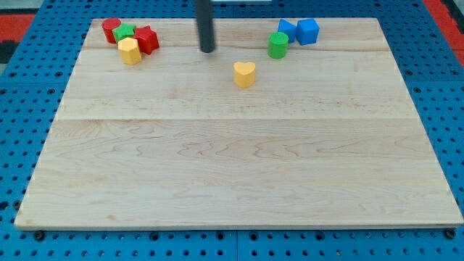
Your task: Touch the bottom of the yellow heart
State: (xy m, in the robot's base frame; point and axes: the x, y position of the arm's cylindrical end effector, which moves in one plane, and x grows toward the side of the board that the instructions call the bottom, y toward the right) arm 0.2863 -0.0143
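The yellow heart (244, 73) lies on the wooden board (239, 167) a little above the middle, toward the view's top. My tip (208, 50) stands on the board up and to the left of the heart, about a block's width away from it and not touching it. The rod rises out of the view's top edge.
At the top left is a cluster: a red cylinder (110, 29), a green block (125, 32), a red star-like block (146, 38) and a yellow hexagon block (130, 51). At the top right are a green cylinder (278, 45), a blue block (287, 30) and a blue cube (308, 31).
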